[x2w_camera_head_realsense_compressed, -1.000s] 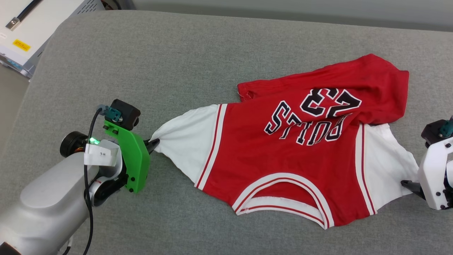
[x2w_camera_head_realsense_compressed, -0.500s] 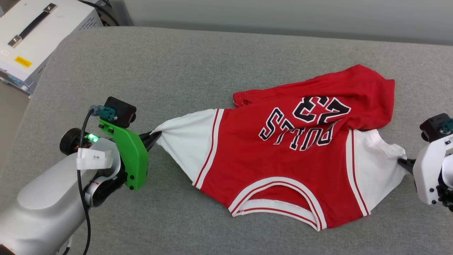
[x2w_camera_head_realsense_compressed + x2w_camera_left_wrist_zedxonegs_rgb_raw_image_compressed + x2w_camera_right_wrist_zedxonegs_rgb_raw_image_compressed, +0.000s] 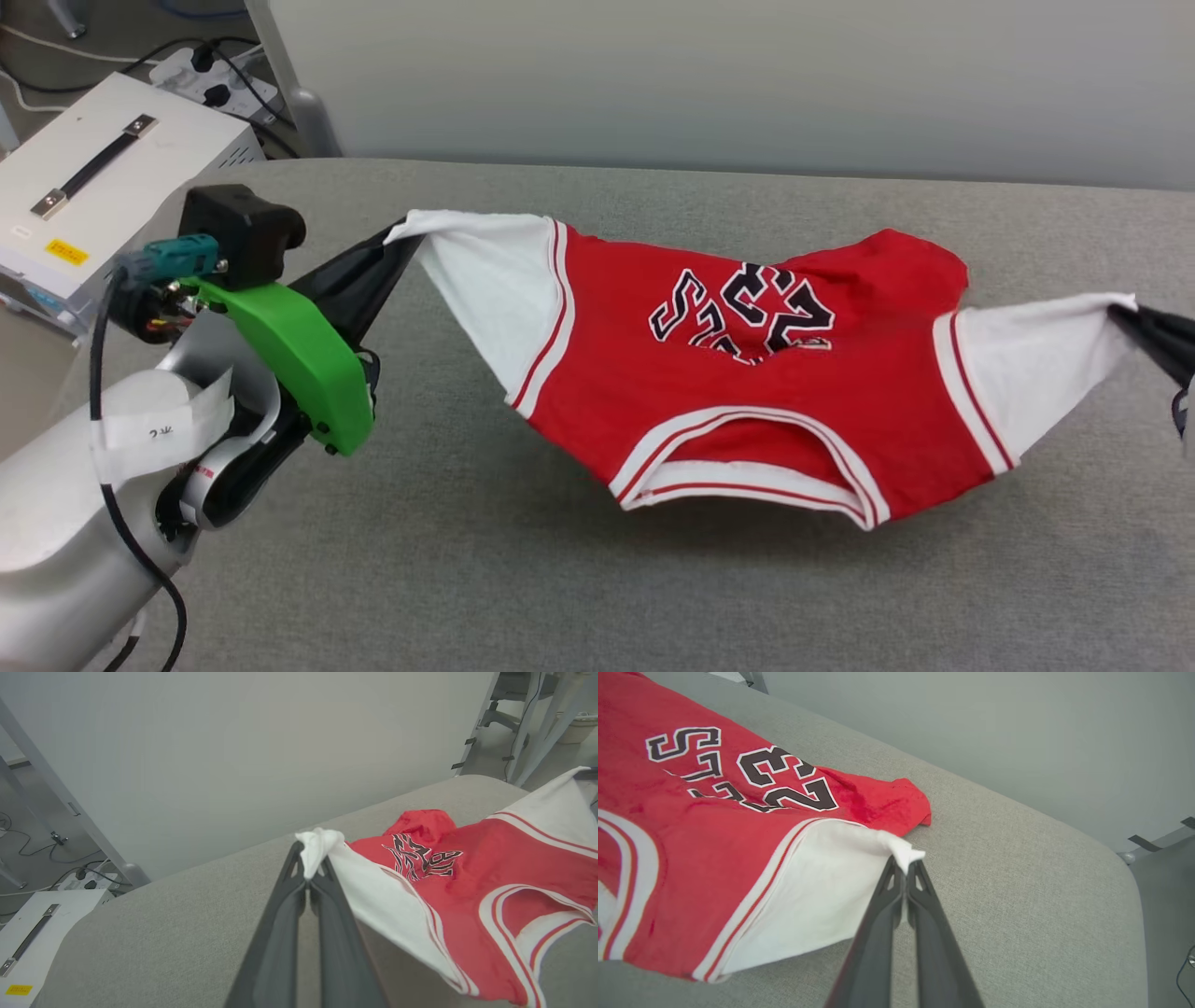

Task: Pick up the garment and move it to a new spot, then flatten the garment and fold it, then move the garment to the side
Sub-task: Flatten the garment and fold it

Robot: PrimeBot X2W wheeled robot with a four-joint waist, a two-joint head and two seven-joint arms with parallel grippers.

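Red jersey hung stretched left-to-right above the grey desk, left pincer clenched on its left sleeve tip, right pincer clenched on the right; its hem trailed on the far side.

The grey fabric surface carries the far red hem of the garment.
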